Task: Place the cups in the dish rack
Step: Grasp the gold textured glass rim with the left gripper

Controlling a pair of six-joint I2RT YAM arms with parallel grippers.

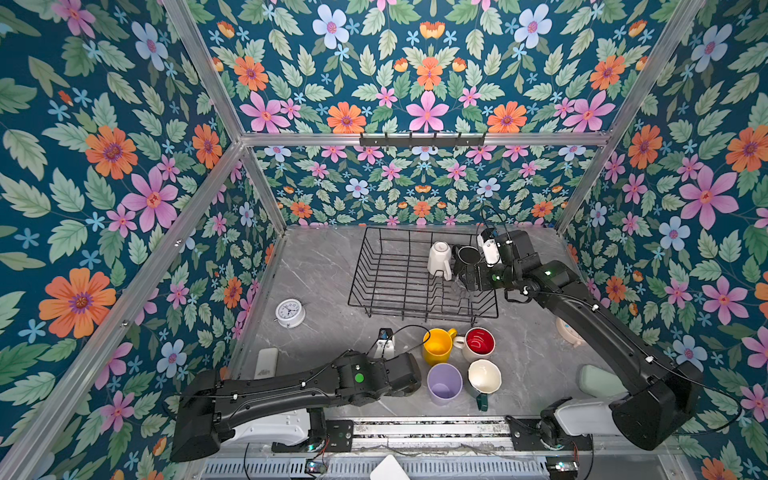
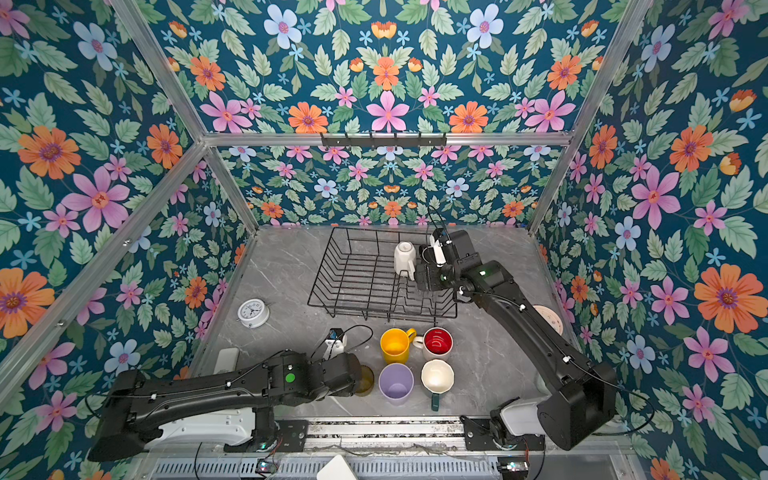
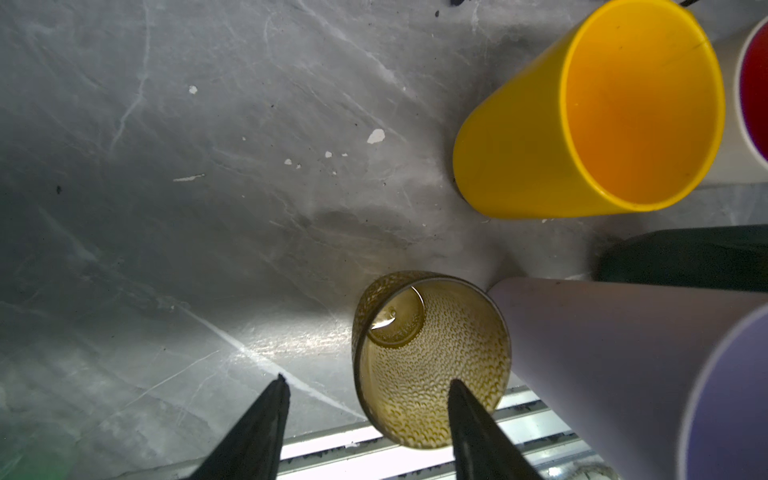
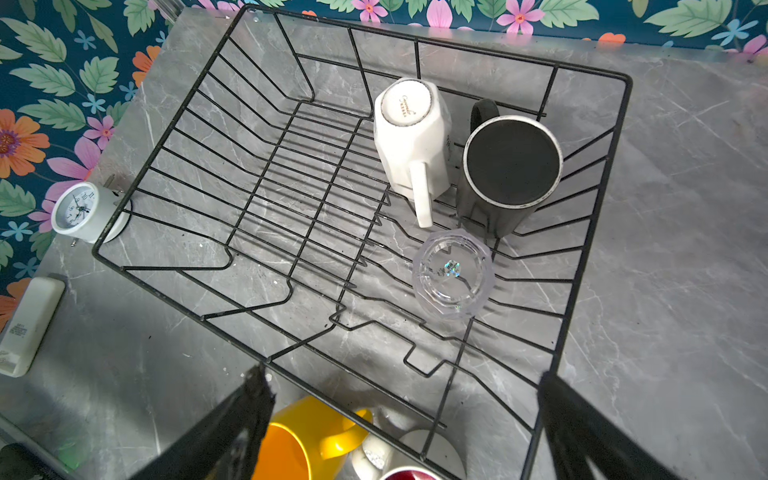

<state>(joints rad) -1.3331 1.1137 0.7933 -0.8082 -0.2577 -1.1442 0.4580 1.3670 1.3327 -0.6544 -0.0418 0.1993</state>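
Note:
The dish rack (image 1: 357,263) stands at the back and holds an upturned white mug (image 4: 409,137), an upturned black mug (image 4: 513,162) and an upturned clear glass (image 4: 453,274). My right gripper (image 4: 403,386) hangs open and empty over the rack's near right corner. On the table in front stand a yellow mug (image 1: 437,345), a red-inside mug (image 1: 480,343), a lilac tumbler (image 1: 444,383) and a teal mug with cream inside (image 1: 484,376). An olive-amber glass (image 3: 432,361) stands left of the tumbler. My left gripper (image 3: 368,384) is open, one finger over the glass mouth, the other outside.
A white alarm clock (image 1: 289,312) sits left of the rack and a white remote (image 1: 266,362) lies by the left wall. A pink clock (image 1: 567,332) and a pale green object (image 1: 598,380) are at the right, partly behind my right arm. A black hook rail (image 1: 422,140) hangs high on the back wall.

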